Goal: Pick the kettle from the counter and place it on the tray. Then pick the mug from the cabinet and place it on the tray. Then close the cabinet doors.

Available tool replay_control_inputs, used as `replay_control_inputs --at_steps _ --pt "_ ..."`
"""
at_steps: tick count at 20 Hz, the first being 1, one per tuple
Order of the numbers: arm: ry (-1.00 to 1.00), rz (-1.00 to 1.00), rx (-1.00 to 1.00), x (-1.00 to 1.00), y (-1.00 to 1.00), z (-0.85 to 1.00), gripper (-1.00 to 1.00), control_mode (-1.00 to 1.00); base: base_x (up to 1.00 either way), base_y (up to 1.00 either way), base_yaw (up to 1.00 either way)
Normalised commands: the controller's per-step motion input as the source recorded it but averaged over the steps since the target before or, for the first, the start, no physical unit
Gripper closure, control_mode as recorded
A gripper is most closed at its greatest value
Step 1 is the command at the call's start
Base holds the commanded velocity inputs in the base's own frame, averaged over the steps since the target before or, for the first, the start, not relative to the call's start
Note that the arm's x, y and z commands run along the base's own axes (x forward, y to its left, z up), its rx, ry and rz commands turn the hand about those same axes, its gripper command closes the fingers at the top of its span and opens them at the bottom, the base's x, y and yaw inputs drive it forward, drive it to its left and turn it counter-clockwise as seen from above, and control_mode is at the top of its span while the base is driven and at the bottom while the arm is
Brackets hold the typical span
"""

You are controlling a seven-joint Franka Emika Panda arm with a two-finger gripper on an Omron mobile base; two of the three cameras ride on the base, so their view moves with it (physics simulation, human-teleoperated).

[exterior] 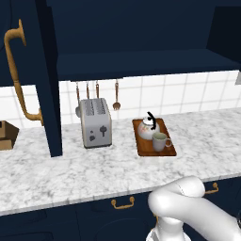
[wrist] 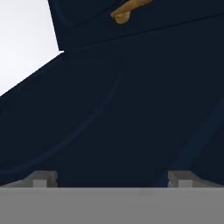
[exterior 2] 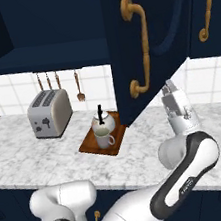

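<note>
Kettle (exterior: 148, 127) & mug (exterior: 159, 141) on tray (exterior: 140, 147); pincer (exterior 2: 169, 90), jaws wide, empty, sits just right of the open cabinet door (exterior 2: 131, 53), handle above-left.

White tiled backsplash (exterior: 179, 94) with hanging utensils (exterior: 116, 96), silver toaster (exterior: 95, 122), navy drawers (exterior: 122, 212) below.

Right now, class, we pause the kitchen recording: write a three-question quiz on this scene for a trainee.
1. True or false: the kettle and the mug both sit on the tray.
2. Which stands left of the tray in the left base view? A) toaster B) kettle C) mug
3. Fill in: the pincer is ____, close by the open cabinet door.

Key: 1 true; 2 A; 3 open
</note>
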Motion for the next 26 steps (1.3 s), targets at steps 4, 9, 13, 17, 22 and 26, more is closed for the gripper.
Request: replay_control_inputs --at_steps 4,9,13,17,22,26 --pt "0.35 0.00 -0.05 0.26 0.23 0.56 -1.00 -1.00 0.00 0.00 0.00" --pt "0.38 0.00 -0.01 0.46 0.20 0.32 -1.00 -1.00 0.00 0.00 0.00" --pt "0.19 0.00 0.00 0.46 0.09 0.33 -1.00 -1.00 0.00 0.00 0.00" --pt "0.20 0.00 0.00 0.26 0.00 0.50 -1.00 -1.00 0.00 0.00 0.00" --pt "0.31 0.01 -0.02 0.05 -0.25 0.65 -1.00 -1.00 0.00 0.00 0.00" --pt "0.38 0.07 -0.12 0.09 -0.22 0.44 -1.00 -1.00 0.00 0.00 0.00"
